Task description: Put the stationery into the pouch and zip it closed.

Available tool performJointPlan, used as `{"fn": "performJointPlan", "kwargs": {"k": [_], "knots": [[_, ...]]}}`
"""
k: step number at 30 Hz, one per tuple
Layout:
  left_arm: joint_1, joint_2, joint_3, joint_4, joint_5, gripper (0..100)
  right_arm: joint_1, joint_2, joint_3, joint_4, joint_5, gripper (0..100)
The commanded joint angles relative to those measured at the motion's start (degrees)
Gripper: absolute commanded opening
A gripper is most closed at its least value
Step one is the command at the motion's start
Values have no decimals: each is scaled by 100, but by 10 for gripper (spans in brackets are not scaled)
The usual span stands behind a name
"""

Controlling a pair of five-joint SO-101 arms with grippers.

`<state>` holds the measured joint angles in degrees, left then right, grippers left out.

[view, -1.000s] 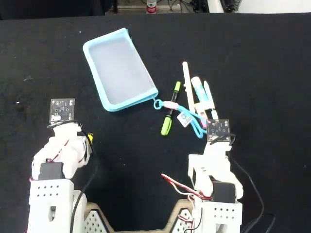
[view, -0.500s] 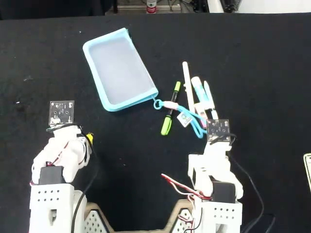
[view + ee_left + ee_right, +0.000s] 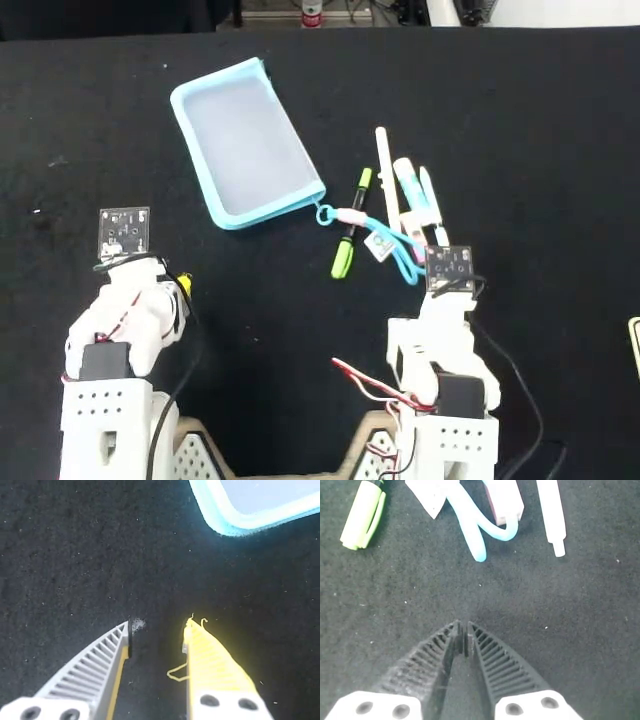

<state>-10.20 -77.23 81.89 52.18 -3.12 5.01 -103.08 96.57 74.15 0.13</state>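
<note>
Just beyond the closed right gripper (image 3: pixel 465 630) lies the stationery (image 3: pixel 410 188) — the pouch (image 3: pixel 245 140), beyond the parted left gripper (image 3: pixel 158 626).

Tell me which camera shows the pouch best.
The high view: the whole pouch lies flat on the black table, every edge visible. The left wrist view catches one light-blue corner of it. The right wrist view faces the highlighter and blue cord instead.
</note>
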Motion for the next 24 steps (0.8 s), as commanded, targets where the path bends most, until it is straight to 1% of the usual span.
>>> {"fn": "performJointPlan", "kwargs": {"k": [1,12,16,22,24], "knots": [[4,-79,-57,9,62,182,44,-567,-4,26,44,12],[4,-53,-66,18,62,183,53,-567,-4,26,44,15],[4,-44,-57,18,97,183,-88,-567,-4,-88,9,15],[4,-44,-40,18,97,183,-229,-567,-4,79,9,14],[4,-88,48,18,70,183,-308,-567,-4,-79,44,15]]}}
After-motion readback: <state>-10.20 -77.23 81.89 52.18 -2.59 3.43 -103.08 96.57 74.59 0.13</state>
